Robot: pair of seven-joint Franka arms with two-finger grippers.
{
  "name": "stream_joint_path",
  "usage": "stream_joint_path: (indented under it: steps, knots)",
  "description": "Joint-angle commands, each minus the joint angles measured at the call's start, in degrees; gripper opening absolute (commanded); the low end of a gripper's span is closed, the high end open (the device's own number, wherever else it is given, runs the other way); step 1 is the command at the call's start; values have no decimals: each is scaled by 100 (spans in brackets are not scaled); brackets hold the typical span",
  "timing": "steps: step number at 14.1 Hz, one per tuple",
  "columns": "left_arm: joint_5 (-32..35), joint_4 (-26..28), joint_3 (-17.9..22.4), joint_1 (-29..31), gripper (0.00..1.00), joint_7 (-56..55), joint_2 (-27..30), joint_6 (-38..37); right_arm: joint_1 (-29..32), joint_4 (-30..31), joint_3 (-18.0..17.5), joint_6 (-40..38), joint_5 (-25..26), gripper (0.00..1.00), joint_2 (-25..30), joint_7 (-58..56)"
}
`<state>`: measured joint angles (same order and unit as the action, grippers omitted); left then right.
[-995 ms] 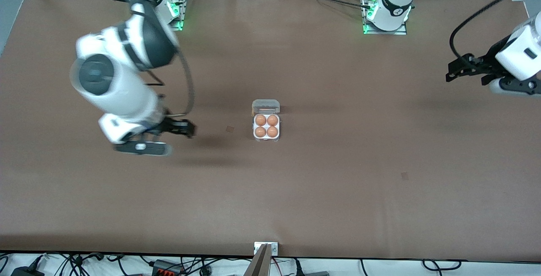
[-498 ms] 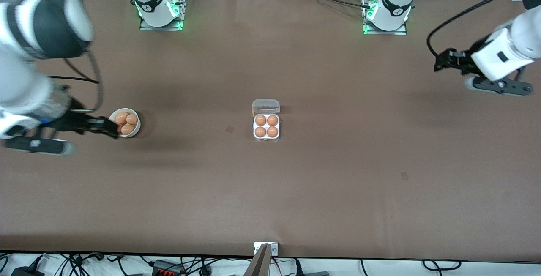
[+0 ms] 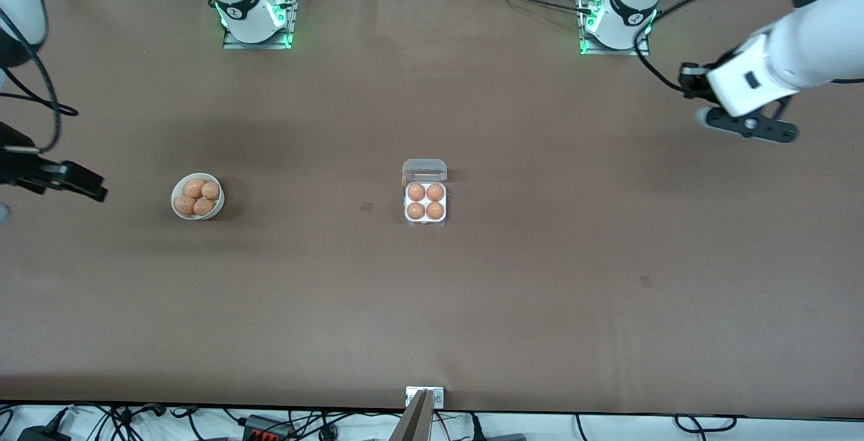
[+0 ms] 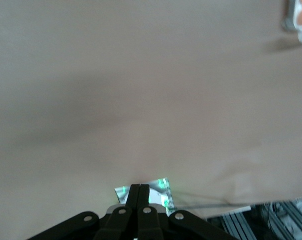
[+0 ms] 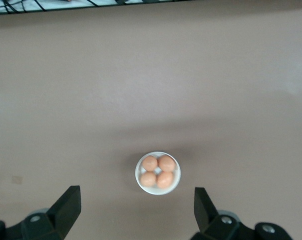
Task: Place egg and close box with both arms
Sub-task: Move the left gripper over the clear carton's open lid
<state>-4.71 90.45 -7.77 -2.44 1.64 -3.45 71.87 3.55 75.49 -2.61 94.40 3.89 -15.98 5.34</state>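
Observation:
The box (image 3: 425, 215) stands at the middle of the table with its clear lid (image 3: 424, 170) open and tipped back toward the robots' bases. Every cell holds an orange-brown egg (image 3: 416, 192). A corner of the box shows in the left wrist view (image 4: 300, 20). My right gripper (image 3: 88, 188) is open and empty over the right arm's end of the table, beside the bowl; its jaws (image 5: 135, 207) stand wide apart. My left gripper (image 3: 690, 80) is shut and empty (image 4: 139, 189) over the left arm's end, well apart from the box.
A round white bowl (image 3: 177, 192) with several eggs sits toward the right arm's end, level with the box; it also shows in the right wrist view (image 5: 158, 192). Both arm bases stand along the table's back edge. A metal bracket (image 3: 424, 397) sits at the front edge.
My right arm has swung away from the box to its own end of the table, uncovering the bowl. My left arm has moved toward the bases. The box has not moved.

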Motion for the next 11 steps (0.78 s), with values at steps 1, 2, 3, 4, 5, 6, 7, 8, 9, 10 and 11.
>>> stream_joint_path:
  steps: [1,2,3,4,5,6,7,8,9,10,11]
  knots:
    - [-485,-160,-294,-81,1,-479,-121,-157,-117,176,260,-79,-73,100,200,-323]
    - [-513,-55,-408,-90,1,-567,-121,87,-187,176,365,-97,-73,100,201,-358]
    - [-653,163,-557,-82,1,-594,-112,438,-292,176,479,-132,-73,100,209,-367]
    - [-819,383,-637,-81,1,-629,-112,790,-424,176,602,-158,-73,100,262,-367]
    - [-873,620,-786,-81,1,-821,-121,1245,-486,194,647,-167,-73,100,323,-367]
    - [-874,797,-1005,-90,1,-1023,-121,1642,-478,263,630,-211,-64,100,419,-385]
    - [-874,981,-1268,-90,1,-1330,-121,2002,-487,386,630,-211,-73,100,507,-428]
    - [-865,1200,-1558,-90,1,-1602,-121,2319,-487,648,630,-159,-64,100,726,-437]
    - [-839,1420,-1874,-90,1,-1771,-121,2653,-487,981,630,-71,-73,100,945,-437]
    - [-813,1579,-2130,-90,1,-2033,-121,2952,-478,1307,630,77,-73,100,1139,-437]
    - [-795,1746,-2306,-99,1,-2358,-138,3294,-478,1658,630,253,-73,100,1350,-437]
